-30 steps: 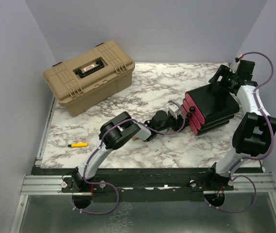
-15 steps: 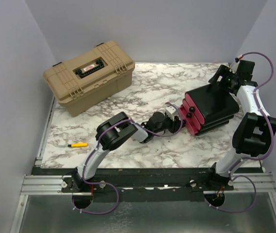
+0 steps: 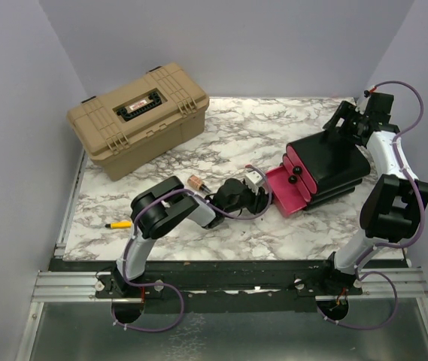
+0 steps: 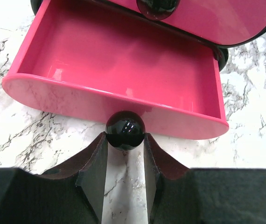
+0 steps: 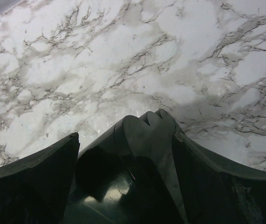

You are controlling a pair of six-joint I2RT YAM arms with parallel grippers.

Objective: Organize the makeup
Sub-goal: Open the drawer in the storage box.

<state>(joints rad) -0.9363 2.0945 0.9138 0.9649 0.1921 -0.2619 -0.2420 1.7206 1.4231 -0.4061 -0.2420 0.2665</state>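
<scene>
Item: marble-veined white tabletop (image 3: 274, 128), walled on three sides; open room lies at centre and far right.

Black box with glossy pink drawers (image 3: 330, 162): bottom pink plastic drawer (image 4: 114, 100) stands pulled out.

Left claw (image 4: 125, 138) pinches the drawer's round black knob (image 4: 125, 130).

Right claw (image 3: 343, 124) sits spread wide astride the box's rear corner; whether it presses the box, cannot tell.

Makeup: one ribbed copper lipstick tube (image 3: 196, 182) lies just behind the left arm, apart from the drawer.

Nearby: tan ribbed plastic toolbox (image 3: 138, 116) far left; yellow pen (image 3: 121, 224) at the near-left edge.
</scene>
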